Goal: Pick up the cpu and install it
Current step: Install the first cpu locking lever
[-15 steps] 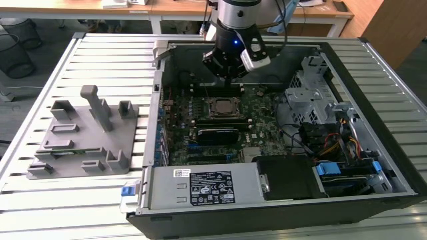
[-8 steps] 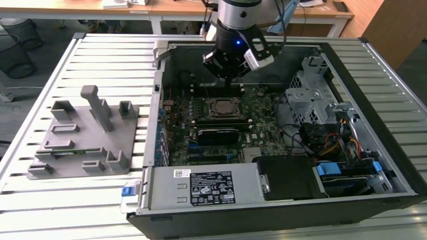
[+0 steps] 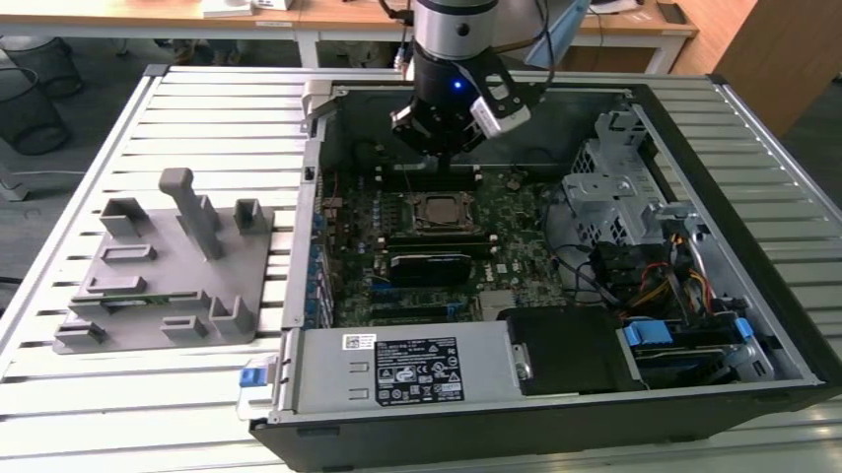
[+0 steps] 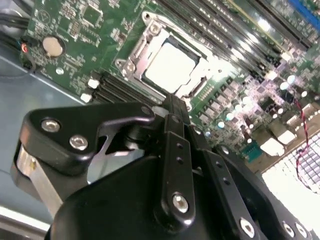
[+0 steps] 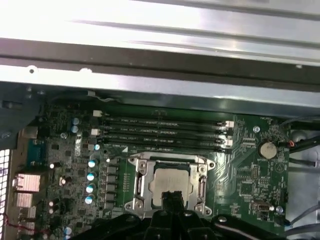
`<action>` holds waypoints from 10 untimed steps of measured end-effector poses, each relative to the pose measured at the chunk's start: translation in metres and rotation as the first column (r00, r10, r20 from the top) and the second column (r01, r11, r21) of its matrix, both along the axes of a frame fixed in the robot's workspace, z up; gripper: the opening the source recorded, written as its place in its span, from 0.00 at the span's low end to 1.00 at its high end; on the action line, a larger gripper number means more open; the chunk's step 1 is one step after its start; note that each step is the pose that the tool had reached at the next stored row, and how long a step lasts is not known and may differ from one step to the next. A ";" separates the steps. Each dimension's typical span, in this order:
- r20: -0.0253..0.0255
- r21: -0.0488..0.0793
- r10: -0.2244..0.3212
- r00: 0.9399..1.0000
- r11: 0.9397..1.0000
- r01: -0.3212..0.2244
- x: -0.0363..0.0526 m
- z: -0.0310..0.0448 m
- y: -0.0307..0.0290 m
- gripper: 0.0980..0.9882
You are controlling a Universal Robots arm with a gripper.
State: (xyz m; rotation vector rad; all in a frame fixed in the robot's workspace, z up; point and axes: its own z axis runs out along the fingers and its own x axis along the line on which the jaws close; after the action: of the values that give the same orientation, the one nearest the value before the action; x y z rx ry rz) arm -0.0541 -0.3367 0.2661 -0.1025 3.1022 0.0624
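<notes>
Inside the open computer case (image 3: 736,325), the cpu (image 4: 169,66) sits in its socket (image 5: 140,186) below the empty, narrowed gripper (image 4: 172,107).

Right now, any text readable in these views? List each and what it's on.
Nothing reads with certainty.
On the power supply, a black label: white print, too small.
Beside it, a white label: too small.
Along the memory slots: white print, blurred.
On the board: white markings, too small.
On the cpu: top washed out by glare, no marks legible.
</notes>
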 end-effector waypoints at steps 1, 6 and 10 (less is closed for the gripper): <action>0.000 0.000 -0.001 1.000 1.000 0.001 -0.0012 -0.0002 0.0001 0.01; 0.000 0.000 -0.004 1.000 1.000 0.004 -0.0070 -0.0001 0.0000 0.01; 0.000 0.000 -0.004 1.000 1.000 0.004 -0.0196 -0.0004 0.0000 0.01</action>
State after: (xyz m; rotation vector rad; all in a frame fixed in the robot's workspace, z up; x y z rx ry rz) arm -0.0737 -0.3366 0.2657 -0.0957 3.1021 0.0627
